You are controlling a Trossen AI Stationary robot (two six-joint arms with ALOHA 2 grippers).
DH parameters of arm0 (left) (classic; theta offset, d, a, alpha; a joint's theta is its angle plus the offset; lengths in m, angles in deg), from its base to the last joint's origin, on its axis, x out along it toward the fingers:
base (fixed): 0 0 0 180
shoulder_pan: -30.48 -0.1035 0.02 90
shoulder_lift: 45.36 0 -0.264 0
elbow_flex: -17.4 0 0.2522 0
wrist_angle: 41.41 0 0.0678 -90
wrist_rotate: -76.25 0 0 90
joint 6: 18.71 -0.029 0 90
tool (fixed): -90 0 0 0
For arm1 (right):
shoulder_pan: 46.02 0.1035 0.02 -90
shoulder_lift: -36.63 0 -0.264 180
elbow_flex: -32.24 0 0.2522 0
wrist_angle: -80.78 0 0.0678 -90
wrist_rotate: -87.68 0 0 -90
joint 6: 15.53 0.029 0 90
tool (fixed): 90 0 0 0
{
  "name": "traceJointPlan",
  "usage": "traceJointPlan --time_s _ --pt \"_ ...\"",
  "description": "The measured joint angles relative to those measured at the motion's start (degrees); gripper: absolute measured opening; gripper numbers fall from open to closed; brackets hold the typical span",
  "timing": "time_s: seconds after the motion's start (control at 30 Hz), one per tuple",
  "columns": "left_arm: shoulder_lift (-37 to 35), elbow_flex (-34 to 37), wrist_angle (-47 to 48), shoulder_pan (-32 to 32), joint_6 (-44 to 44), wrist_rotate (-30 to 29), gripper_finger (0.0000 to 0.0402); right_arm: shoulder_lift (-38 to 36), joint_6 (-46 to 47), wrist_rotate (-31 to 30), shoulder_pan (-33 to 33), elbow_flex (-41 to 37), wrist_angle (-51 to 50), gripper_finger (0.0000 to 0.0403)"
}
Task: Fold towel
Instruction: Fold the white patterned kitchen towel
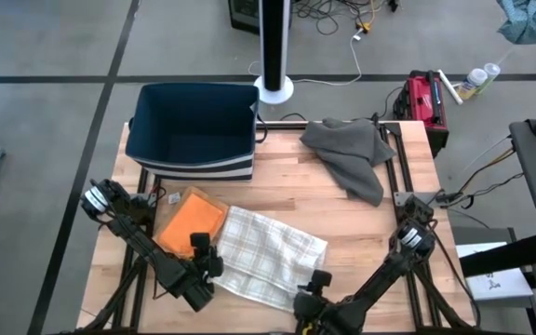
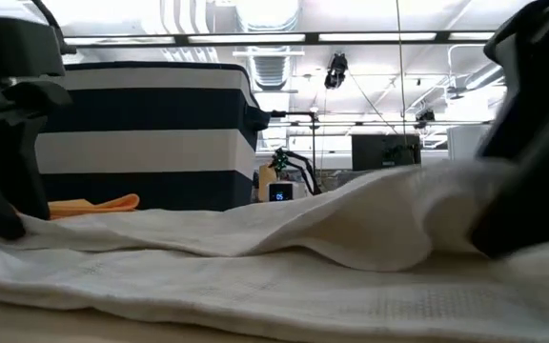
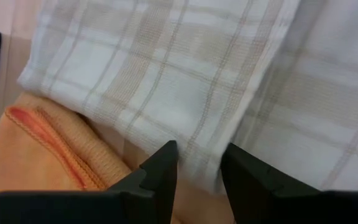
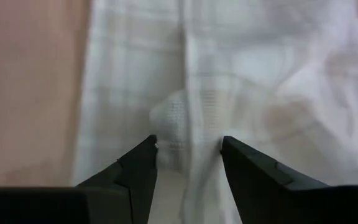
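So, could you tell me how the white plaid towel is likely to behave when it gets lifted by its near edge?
Probably floppy: the plaid towel already lies in soft folds and humps up in the low view. It looks thin and light, so it should drape and sag from whichever gripper lifts it. It may drag across the orange cloth beside it.

You have three cloths on the table: one plaid towel [image 1: 270,253], one orange cloth [image 1: 190,221] and one grey cloth [image 1: 350,154]. There is one striped bin [image 1: 194,132], and two grippers, left [image 1: 208,264] and right [image 1: 313,296].
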Motion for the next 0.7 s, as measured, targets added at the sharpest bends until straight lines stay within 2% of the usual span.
traceJointPlan --time_s 0.1,0.2,0.37,0.47,0.7 --pt "-0.31 -0.64 0.95 0.00 0.17 0.08 0.0107 -0.06 1.35 -1.12 -0.39 0.00 -1.14 0.0161" --pt "-0.60 -1.96 3.73 0.00 0.22 0.14 0.0081 -0.22 3.03 -1.07 -0.43 0.02 -3.48 0.0137" --pt "-1.32 -3.10 6.17 -0.08 0.24 0.12 0.0017 -0.45 6.77 -0.92 -0.35 1.00 -9.71 0.0061" --pt "-2.21 -3.04 6.52 -0.39 0.45 -0.93 0.0006 -1.26 7.69 -1.14 -0.37 2.57 -14.74 0.0013" --pt "-7.61 -4.25 9.69 -2.50 1.50 -5.70 0.0002 -5.53 9.41 -0.98 -0.26 4.75 -29.01 0.0008"
